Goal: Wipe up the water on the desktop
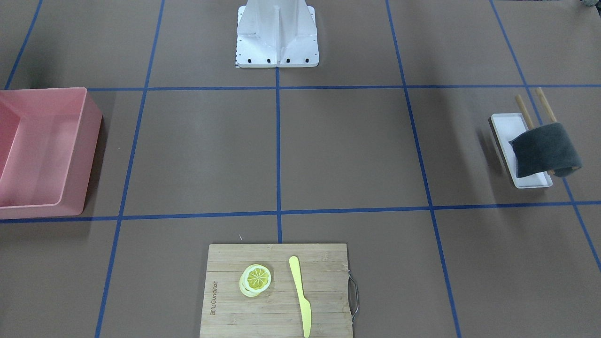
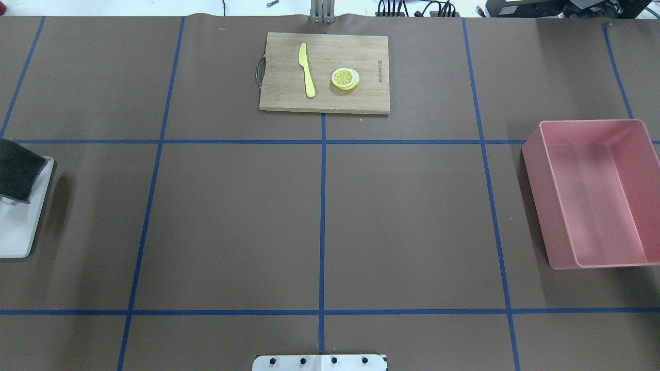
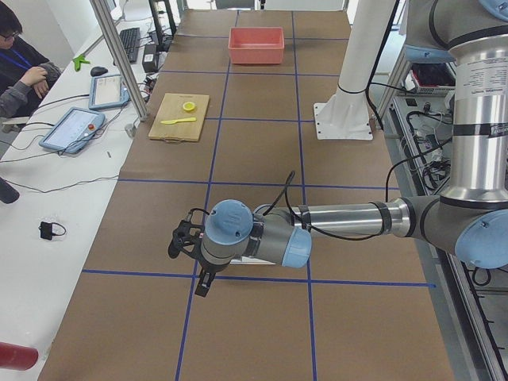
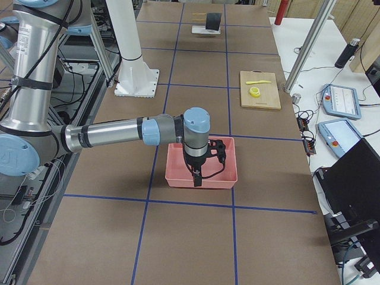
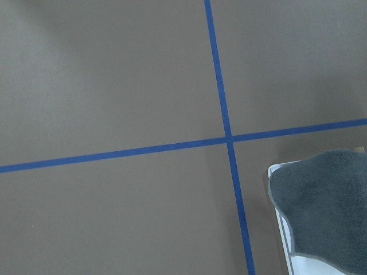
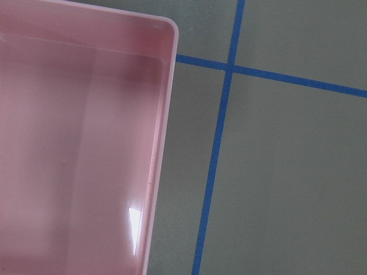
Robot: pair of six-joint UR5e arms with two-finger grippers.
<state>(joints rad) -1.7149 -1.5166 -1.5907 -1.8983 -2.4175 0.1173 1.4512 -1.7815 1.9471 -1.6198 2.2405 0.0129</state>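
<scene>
Checking front view: bench [image 1: 347, 150] brown, blue-taped, no water discernible. Grey cloth [image 1: 544, 152] draped over wooden rack [image 1: 541, 101] on white tray [image 1: 509, 134], off surface, presumably kept dry and easy to pinch.
Overhead: pink bin [image 2: 593, 206] at robot's right, likely for used cloth.
Left side view: left fingers [image 3: 202, 287] hang above bench; open.
Right side view: right fingers [image 4: 197, 181] over bin; open too.

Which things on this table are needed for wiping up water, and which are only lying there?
For the job:
- desktop
- grey cloth

Only lying about:
- pink bin
- cutting board
- lemon slices
- yellow knife
</scene>
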